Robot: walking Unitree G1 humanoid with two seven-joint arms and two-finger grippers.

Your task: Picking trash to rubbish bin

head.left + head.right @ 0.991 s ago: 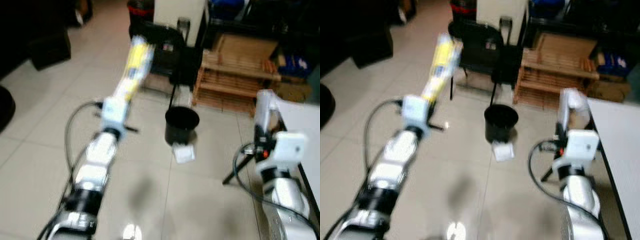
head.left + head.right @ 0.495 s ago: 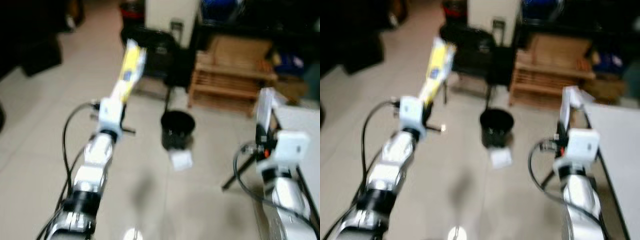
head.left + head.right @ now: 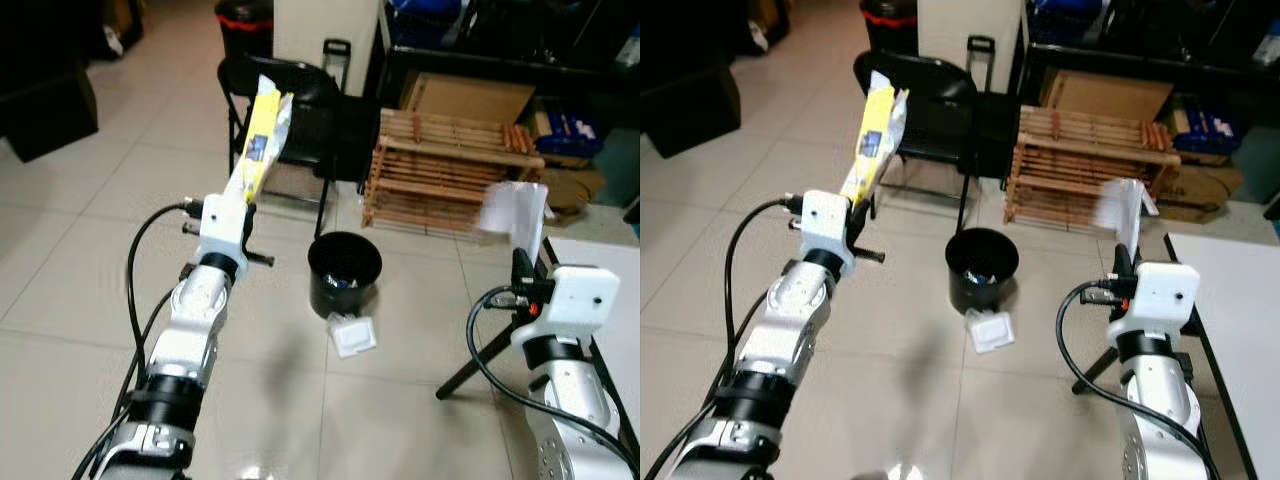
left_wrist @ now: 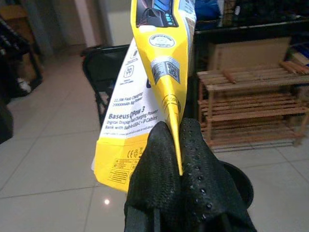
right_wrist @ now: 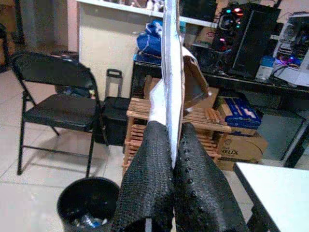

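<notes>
Now we stand nearer the rubbish bin [image 3: 345,273], left pincer [image 4: 178,145] still pinching the yellow package [image 4: 157,72], right pincer [image 5: 171,145] clamping a white cardboard package.

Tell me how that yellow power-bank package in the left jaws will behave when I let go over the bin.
The flat yellow printed package is pinched at its bottom edge by the left gripper and stands upright without drooping, so it is probably fairly stiff card. It looks thin and likely light, so it may flutter or tumble instead of dropping straight into the round black rubbish bin.
</notes>
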